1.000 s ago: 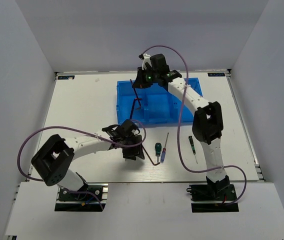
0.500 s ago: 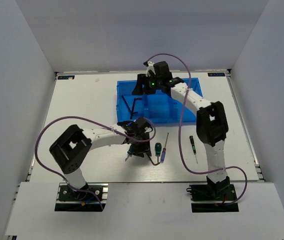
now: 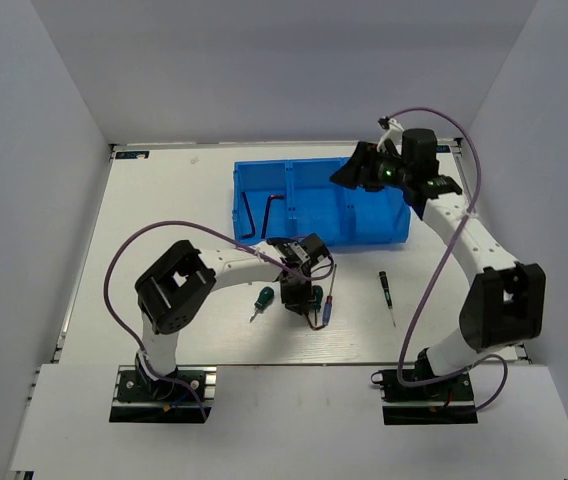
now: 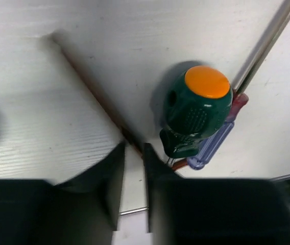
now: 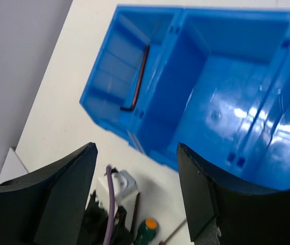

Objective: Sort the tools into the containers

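Note:
The blue three-compartment tray (image 3: 374, 228) stands at the back of the table, with two dark hex keys (image 3: 254, 215) in its left compartment. My right gripper (image 3: 349, 172) hovers above the tray's back edge, open and empty. My left gripper (image 4: 134, 148) is down at the table. Its jaws are narrowed to a slim gap around the end of a thin dark hex key (image 4: 91, 87). Just to the right stands a green-handled screwdriver (image 4: 198, 115) with an orange cap, against a blue-handled screwdriver (image 4: 214, 145). A second green screwdriver (image 3: 262, 298) lies left of the gripper.
A slim dark-handled screwdriver (image 3: 387, 290) lies alone on the white table to the right. The right wrist view looks down at the tray (image 5: 226, 76), one of its hex keys (image 5: 140, 76) and the green screwdriver (image 5: 146, 229). White walls enclose the table.
My right gripper opened, left a hex key in the left compartment and swung right and back. My left gripper moved right to the hex key beside the green screwdriver, and its jaws narrowed.

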Controlling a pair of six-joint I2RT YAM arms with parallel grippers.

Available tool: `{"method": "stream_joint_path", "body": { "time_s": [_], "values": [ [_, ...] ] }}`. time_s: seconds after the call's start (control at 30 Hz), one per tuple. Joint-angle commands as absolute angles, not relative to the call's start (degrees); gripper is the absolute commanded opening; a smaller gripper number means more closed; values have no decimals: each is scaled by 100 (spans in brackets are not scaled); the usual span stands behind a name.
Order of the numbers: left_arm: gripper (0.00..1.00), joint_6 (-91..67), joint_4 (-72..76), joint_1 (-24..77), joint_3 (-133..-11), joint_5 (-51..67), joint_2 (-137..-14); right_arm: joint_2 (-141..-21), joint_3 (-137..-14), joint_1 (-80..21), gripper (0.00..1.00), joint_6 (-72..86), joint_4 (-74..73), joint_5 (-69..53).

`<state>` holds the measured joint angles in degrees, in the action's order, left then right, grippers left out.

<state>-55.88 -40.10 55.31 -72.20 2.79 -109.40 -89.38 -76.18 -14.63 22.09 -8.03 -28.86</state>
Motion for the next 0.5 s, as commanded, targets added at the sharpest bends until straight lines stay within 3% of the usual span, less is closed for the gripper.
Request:
{"method": "stream_joint_path", "body": {
  "time_s": [0.0,0.07,0.17,0.4,0.47],
  "values": [
    [23,-5555,-4315,5651,-7198,-123,-11285,-8465,-7146,-1206,70,2232,-712,-3278],
    [10,-5555,-4377,5704,-7137,-184,-11224,-8167,-6804,-1125,70,2250,-721,-3392],
    [0,-5555,-4596,5704,-7075,-298,-11013,-7928,-6461,-888,70,2294,-738,-3576],
    [0,-5230,-5422,5757,-8022,-1386,-10390,-7603,-6056,-484,70,1488,-1500,-4367],
    [0,-5116,-5764,5678,-8330,-1642,-10302,-7576,-6012,-440,66,997,-1765,-4447]
  ]
}}
